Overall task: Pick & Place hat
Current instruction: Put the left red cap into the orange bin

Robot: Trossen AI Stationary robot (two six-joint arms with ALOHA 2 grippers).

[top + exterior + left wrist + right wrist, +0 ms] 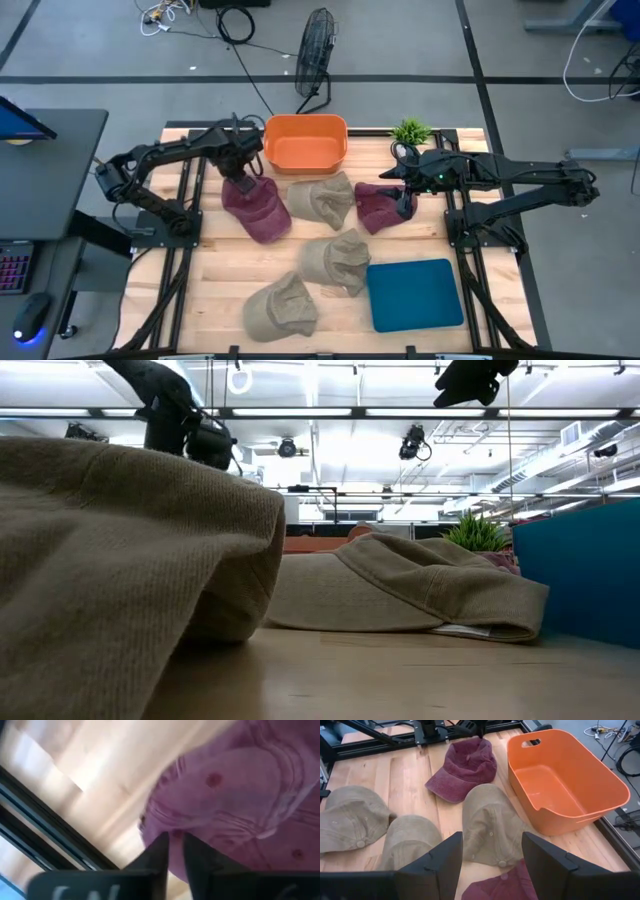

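Left end effector [172,851] just above maroon hat [255,208] | right end effector [490,865] apart | slatted wood table [220,275] | floor fan [315,55]

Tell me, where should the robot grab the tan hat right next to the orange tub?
Probably the crumpled crown of the tan hat, from straight above. It lies flat on the table, so the raised soft folds give fingers something to pinch. The right gripper is open and close by; the orange tub sits beside it.
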